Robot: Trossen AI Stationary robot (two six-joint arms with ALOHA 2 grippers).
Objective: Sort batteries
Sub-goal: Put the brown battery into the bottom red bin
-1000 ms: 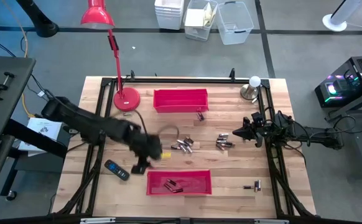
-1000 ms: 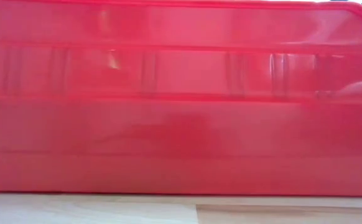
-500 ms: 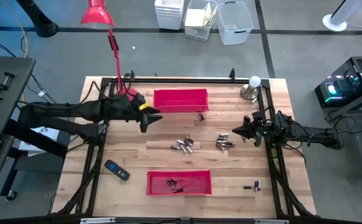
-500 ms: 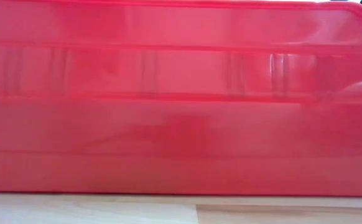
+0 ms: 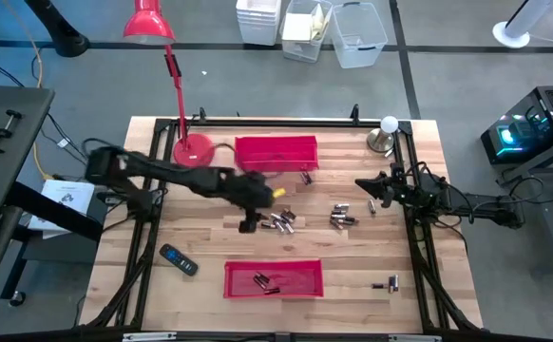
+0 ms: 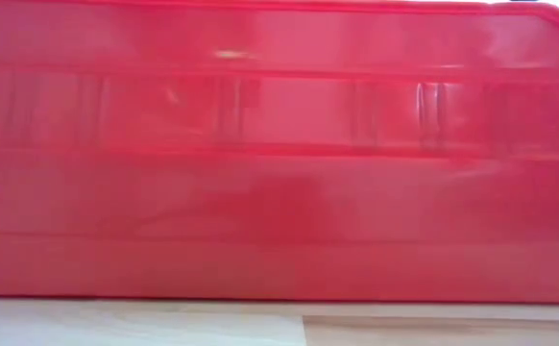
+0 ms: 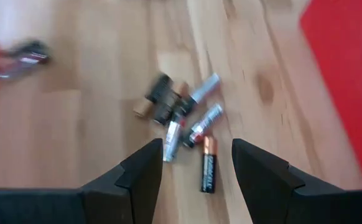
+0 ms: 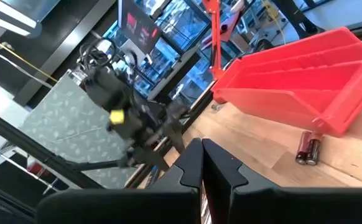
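Several batteries (image 5: 278,221) lie in a loose pile mid-table, also seen in the left wrist view (image 7: 181,115). More batteries (image 5: 343,217) lie to the right of them, and a pair (image 5: 305,176) lies by the far red tray (image 5: 276,152). Some batteries (image 5: 262,281) rest in the near red tray (image 5: 295,266). My left gripper (image 5: 248,225) is moving, open, just left of the pile, tilted down. A black-and-copper battery (image 7: 208,171) lies below the gap between its fingers (image 7: 196,149). My right gripper (image 5: 360,185) waits shut at the right edge, its shut fingertips (image 8: 201,155) empty.
A red desk lamp (image 5: 191,150) stands at the far left. A black handset (image 5: 178,258) lies near left, a few batteries together near right, a white knob (image 5: 388,124) at the far right corner. The near tray's red wall (image 6: 279,154) fills the low view.
My left gripper swung from beside the near tray toward the far edge by the lamp. It then came back toward the table's right and down, still moving, open, toward the middle battery pile. My right gripper has turned a little in place, still shut.
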